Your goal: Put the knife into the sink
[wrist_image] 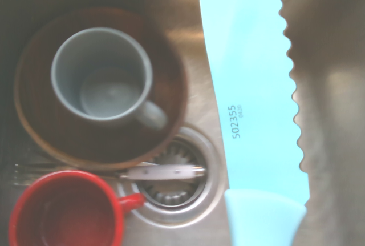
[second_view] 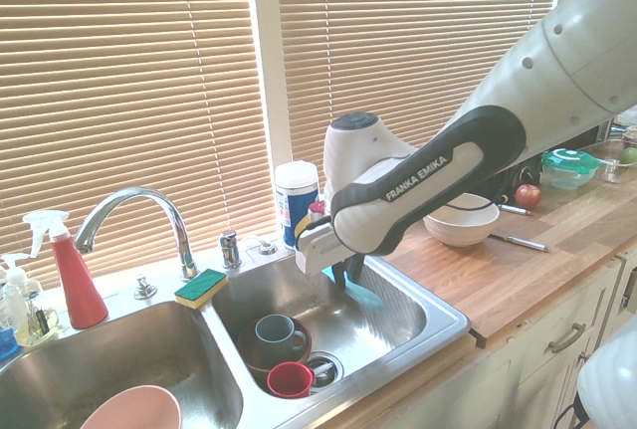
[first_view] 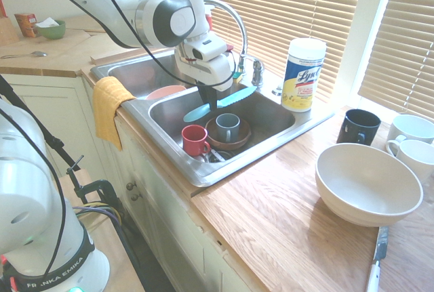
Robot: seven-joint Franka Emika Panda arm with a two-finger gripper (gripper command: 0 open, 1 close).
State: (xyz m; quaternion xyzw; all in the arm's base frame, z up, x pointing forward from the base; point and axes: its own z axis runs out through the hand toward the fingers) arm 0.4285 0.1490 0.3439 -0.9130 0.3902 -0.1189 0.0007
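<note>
The gripper (first_view: 211, 104) hangs over the sink (first_view: 203, 177), clamped shut on the knife (first_view: 220, 103), which it holds by the middle so the turquoise blade lies nearly level in the air above the basin nearer the big bowl (first_view: 367, 182). In the wrist view the knife's serrated edge (wrist_image: 292, 86) and some small dark print on the blade are plain to read.

Down in that basin of the sink, below the knife, a grey mug (first_view: 227, 127) stands in a brown bowl (first_view: 229, 139), and a red mug (first_view: 195, 140) sits just beside them, next to the drain (wrist_image: 171, 183). A pale utensil handle (wrist_image: 162, 172) lies across the drain.

In the sink's other basin rests a pink bowl (second_view: 132, 410). A yellow cloth (first_view: 108, 106) is draped over the sink's front rim. On the back rim sit a green-and-yellow sponge (second_view: 200, 288), beside the chrome faucet (second_view: 129, 212), and a Lysol wipes canister (first_view: 303, 74) at the corner.
</note>
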